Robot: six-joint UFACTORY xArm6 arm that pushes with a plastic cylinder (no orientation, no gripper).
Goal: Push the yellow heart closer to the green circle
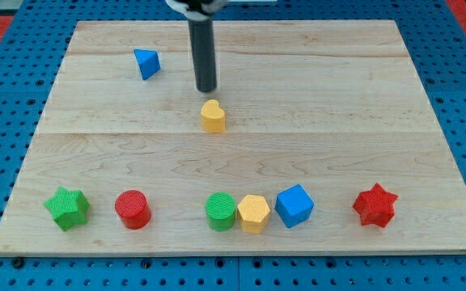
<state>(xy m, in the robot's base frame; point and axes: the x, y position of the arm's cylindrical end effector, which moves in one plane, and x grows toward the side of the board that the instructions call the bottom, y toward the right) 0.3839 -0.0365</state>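
Nearest the viewer, along the lower edge of the wooden board (427,121), a row of six blocks runs from left to right: a green star (66,208), a red cylinder (133,209), the green circle (221,212), a yellow hexagon (253,213), a blue cube (294,205) and a red star (375,204). The green circle and yellow hexagon touch; the blue cube sits just beside the hexagon, and whether they touch cannot be told. The red star stands apart at the lower right.

Mid-frame, slightly above centre, lies the yellow heart (213,116) — a small block with a flat pale top, its two lobes to the upper side and darker orange-yellow side walls. It is well apart from the green circle, almost directly above it in the frame.

Farther back, my tip (207,89) stands just above the heart in the frame, near it, with a narrow gap showing. The rod is a plain dark shaft — no jaws to be spread or pressed together.

At the upper left sits a blue triangular block (146,63).
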